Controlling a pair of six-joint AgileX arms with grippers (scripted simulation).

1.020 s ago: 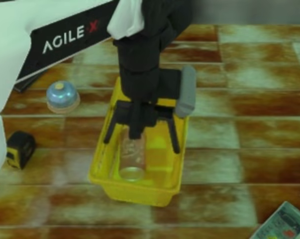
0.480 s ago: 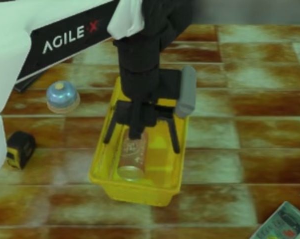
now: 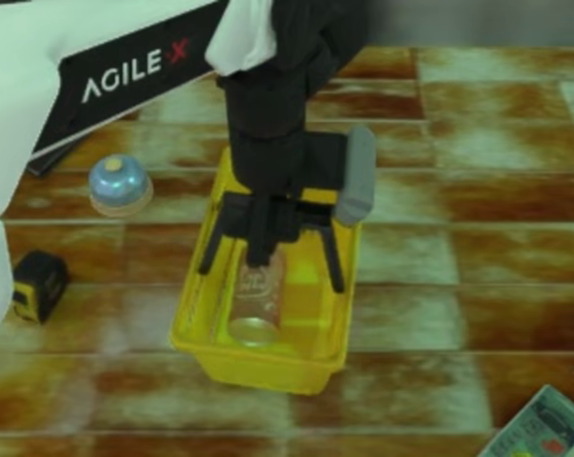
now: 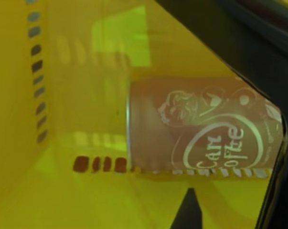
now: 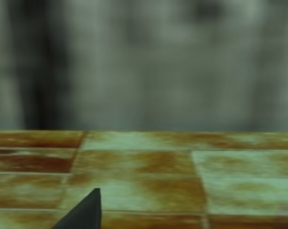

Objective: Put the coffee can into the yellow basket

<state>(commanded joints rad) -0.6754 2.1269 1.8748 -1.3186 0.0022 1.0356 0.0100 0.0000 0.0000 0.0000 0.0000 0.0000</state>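
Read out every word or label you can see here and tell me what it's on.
"AGILE X": on the left arm, in the top view.
"Can" over "Coffee", roughly, in curly pale script: on the coffee can lying in the yellow basket.
Calculator at the table's corner: markings too small to read.

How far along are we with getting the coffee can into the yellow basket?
Nearly done. The slim tan-orange coffee can already sits low inside the bright yellow slotted plastic basket, its print plain in the left wrist view. In hand: the left hand is down in the basket at the can; whether it has let go is unclear. Left: confirm release and lift clear. The right arm shows only a fingertip over the table.
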